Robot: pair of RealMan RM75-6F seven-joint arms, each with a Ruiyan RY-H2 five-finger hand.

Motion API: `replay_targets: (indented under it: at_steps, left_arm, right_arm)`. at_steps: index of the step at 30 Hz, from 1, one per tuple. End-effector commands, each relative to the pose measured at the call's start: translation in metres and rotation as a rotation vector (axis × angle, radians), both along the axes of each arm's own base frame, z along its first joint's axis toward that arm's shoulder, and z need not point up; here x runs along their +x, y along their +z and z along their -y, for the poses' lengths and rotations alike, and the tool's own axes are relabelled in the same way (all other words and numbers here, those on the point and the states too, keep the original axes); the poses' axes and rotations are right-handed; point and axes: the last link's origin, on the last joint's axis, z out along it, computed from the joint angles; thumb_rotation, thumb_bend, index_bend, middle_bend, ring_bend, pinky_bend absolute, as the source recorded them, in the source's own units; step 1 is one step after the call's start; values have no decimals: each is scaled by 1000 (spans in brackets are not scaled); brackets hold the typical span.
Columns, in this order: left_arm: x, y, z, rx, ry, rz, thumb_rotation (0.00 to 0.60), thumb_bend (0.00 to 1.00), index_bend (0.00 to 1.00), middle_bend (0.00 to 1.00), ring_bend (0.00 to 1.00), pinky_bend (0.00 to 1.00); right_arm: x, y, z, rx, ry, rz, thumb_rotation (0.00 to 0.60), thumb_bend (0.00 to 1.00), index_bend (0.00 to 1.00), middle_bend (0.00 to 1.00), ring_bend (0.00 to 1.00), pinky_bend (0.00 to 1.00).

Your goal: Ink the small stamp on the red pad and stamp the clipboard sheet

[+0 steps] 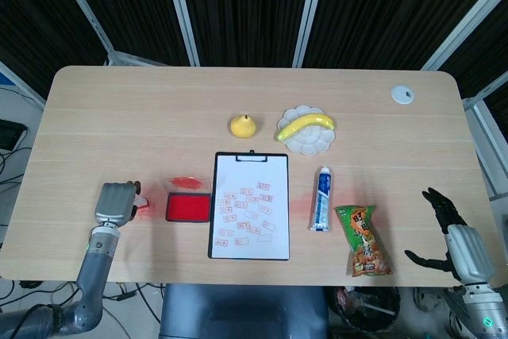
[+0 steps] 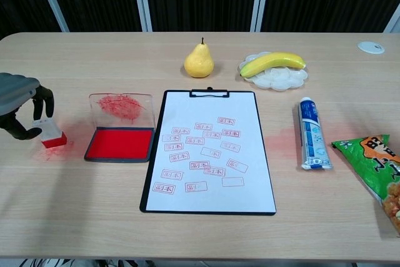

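The small stamp (image 2: 50, 133), white with a red base, stands on a red ink smear at the table's left (image 1: 141, 200). My left hand (image 2: 22, 105) arches over it, thumb on its left side and fingers curled above its top; no firm grip shows (image 1: 116, 202). Right of the stamp lies the red ink pad (image 2: 120, 143) with its clear lid open behind it (image 1: 188, 207). The clipboard (image 2: 209, 154) with a sheet bearing several red stamp marks lies in the middle (image 1: 250, 206). My right hand (image 1: 449, 233) hangs open over the table's near right corner.
A pear (image 2: 199, 62) and a banana on a white plate (image 2: 294, 79) sit behind the clipboard. A toothpaste tube (image 2: 310, 134) and a snack bag (image 2: 378, 166) lie to its right. A white disc (image 2: 371, 47) is at the far right corner.
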Motion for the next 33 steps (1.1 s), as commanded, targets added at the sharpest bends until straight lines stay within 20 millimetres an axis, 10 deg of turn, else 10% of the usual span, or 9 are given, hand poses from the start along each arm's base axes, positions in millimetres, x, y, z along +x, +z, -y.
replay_targets:
  at_steps: [1,33]
  left_arm:
    - [1,-1,-1,0,-1,-2,600,321,436,463,847,973]
    - [-3,-9,-6,-5,2,-25,600,323,455,482,847,973]
  right_arm:
    - [0,0,0,-1,1,-1,600,136,90,0,0,219]
    - [0,0,0,2,0,4,600,136,90,0,0,219]
